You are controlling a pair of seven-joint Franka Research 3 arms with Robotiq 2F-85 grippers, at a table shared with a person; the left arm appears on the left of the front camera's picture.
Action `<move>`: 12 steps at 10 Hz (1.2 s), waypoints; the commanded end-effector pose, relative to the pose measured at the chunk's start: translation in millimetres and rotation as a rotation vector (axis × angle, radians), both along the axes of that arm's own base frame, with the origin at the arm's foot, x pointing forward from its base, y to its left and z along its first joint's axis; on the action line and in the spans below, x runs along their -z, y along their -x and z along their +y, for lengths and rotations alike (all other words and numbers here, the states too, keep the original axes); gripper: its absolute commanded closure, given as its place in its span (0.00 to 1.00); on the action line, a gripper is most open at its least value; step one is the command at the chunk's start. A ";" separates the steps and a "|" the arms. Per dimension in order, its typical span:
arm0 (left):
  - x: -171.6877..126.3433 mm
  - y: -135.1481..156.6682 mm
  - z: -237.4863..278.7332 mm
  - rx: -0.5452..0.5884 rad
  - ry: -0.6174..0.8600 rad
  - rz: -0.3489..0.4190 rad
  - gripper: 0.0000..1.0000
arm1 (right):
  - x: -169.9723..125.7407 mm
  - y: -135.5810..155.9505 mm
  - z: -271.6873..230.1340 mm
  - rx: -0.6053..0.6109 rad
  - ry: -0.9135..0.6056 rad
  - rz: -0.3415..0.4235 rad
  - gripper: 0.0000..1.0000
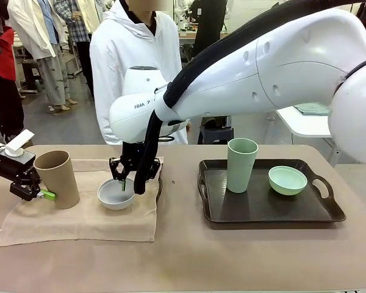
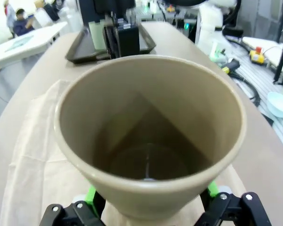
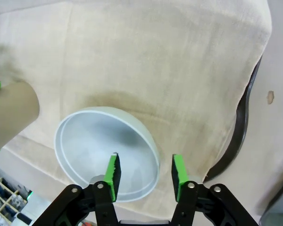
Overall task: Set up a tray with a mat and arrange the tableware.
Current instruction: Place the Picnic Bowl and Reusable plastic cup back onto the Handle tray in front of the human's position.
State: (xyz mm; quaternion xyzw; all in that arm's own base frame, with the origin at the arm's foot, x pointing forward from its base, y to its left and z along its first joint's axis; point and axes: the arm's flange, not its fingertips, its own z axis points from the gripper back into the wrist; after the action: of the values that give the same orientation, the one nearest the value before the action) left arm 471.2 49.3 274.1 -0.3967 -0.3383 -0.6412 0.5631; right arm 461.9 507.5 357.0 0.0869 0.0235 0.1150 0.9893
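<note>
A tan cup (image 1: 56,178) stands on the beige mat (image 1: 79,220) at the left. My left gripper (image 1: 49,192) is open, its green pads flanking the cup low down; the left wrist view looks into the cup (image 2: 151,122). Near the mat's right edge sits a white bowl (image 1: 116,194). My right gripper (image 1: 123,182) reaches across the middle and is open astride the bowl's rim (image 3: 153,160), one finger inside and one outside. The dark tray (image 1: 262,213) on the right holds a pale green cup (image 1: 241,165) and a pale green bowl (image 1: 287,180).
A dark rim (image 3: 240,127) shows under the mat's right edge. A person in a white hoodie (image 1: 134,55) stands at the far side of the table. My right arm (image 1: 280,67) spans the upper part of the front view. Bare tabletop lies along the front edge.
</note>
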 end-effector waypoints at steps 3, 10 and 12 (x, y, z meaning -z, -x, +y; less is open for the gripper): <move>-28.5 6.2 18.2 -0.030 -0.247 -0.053 0.00 | -26.5 14.5 -11.9 -0.004 -0.006 -0.057 0.12; -179.4 63.8 -10.1 -0.354 -0.813 0.059 0.00 | -128.1 60.7 -51.5 0.085 0.063 -0.159 0.12; -225.3 71.6 -28.3 -0.387 -1.020 0.005 0.00 | -157.9 72.1 -66.6 0.135 0.079 -0.146 0.12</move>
State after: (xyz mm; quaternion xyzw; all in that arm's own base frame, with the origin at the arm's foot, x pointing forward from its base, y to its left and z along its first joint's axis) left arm 405.0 33.7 491.3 -0.0446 -0.0996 -0.6060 0.7880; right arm 400.0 451.8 515.0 0.0546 -0.0509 0.0752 0.9944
